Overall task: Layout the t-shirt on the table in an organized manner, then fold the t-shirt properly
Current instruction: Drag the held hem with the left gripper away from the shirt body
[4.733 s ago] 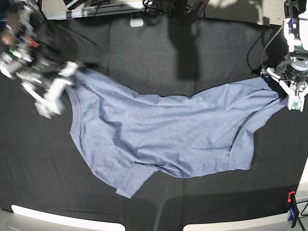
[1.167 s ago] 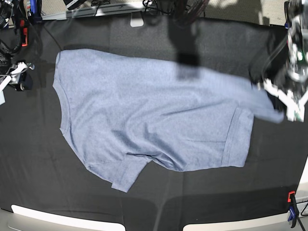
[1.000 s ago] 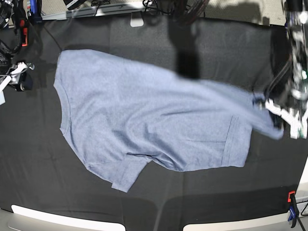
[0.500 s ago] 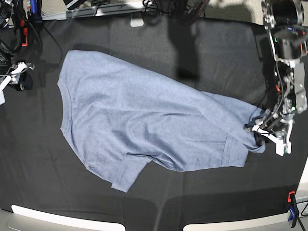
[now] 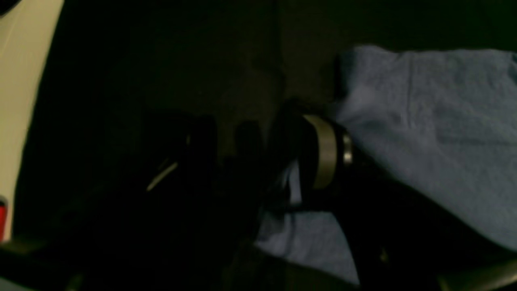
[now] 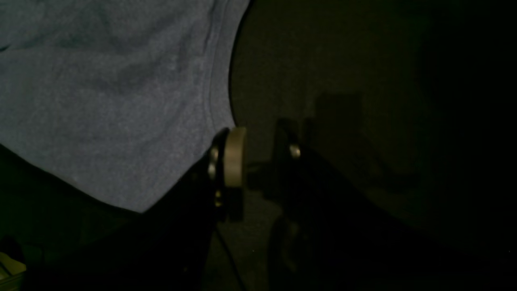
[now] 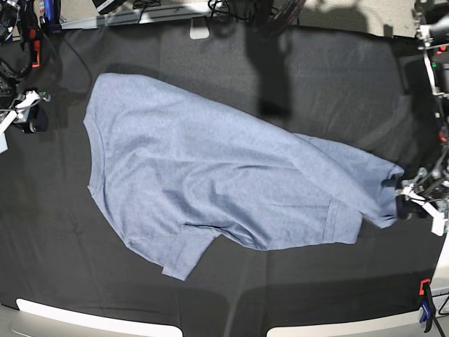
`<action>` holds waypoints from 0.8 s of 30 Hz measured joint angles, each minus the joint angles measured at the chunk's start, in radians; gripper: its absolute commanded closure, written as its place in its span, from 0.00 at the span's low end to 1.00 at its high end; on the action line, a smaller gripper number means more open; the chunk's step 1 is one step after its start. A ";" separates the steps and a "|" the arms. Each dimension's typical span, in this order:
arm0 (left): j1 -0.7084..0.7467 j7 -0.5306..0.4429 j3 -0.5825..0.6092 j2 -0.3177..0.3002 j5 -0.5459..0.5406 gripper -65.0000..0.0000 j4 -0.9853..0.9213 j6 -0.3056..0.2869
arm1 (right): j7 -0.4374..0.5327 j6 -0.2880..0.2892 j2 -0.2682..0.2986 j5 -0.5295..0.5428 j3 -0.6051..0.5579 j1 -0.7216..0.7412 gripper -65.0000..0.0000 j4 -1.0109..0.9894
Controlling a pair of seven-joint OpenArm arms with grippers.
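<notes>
I had the t-shirt (image 7: pixel 224 182) lying crooked on the table (image 7: pixel 316 77), long axis slanting toward my left gripper (image 7: pixel 419 199), jaws parted at its nearer corner, while the right gripper (image 6: pixel 258 155), slightly parted and empty, sat beside the opposite edge.

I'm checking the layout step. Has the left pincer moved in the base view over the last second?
Yes. The left pincer has moved toward the right-hand table edge, closer to the clamp, dragging the t-shirt corner along.
</notes>
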 measured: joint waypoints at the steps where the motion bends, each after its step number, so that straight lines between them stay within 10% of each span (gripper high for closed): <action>1: 0.008 -0.004 0.000 -0.003 -0.003 0.53 0.000 -0.026 | 0.000 0.000 0.000 0.000 0.000 0.000 0.79 0.000; 15: 0.173 -0.043 0.002 0.003 0.031 0.55 -0.001 -0.123 | -0.003 0.000 0.000 0.101 0.000 0.000 0.79 0.000; 24: 0.111 -0.134 0.000 0.012 0.050 0.55 -0.138 -0.002 | -0.003 0.000 0.000 0.100 0.000 0.000 0.79 0.000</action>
